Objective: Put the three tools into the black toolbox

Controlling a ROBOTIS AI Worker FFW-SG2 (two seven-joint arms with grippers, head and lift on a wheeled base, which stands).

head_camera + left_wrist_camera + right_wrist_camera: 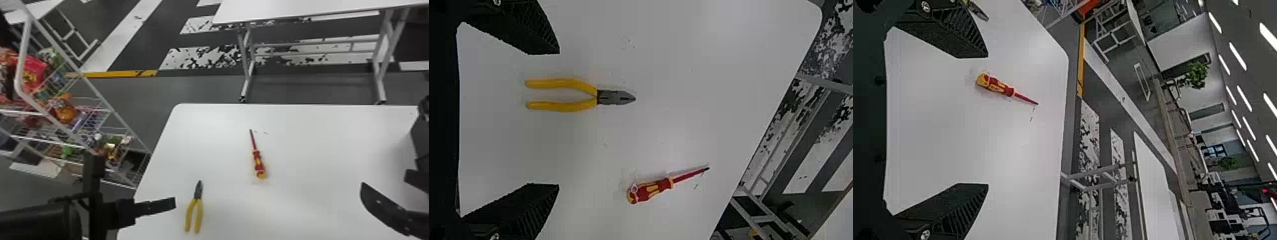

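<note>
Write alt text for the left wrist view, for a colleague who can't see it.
The open, empty left hand hangs over a white table, facing yellow-handled pliers that lie with their handles toward it. A red-and-yellow screwdriver lies apart from them, to their right and farther off, its tip pointing away from the hand.

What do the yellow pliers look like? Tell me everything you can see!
The pliers have two yellow handles that look like rubber or plastic, and a dark gray head that looks like metal. The handles are spread a little, and the jaws look closed. They lie flat on the white table, their tip pointing away from the robot, nearer to it than the screwdriver and further left. The left hand is open and isn't touching them.
</note>
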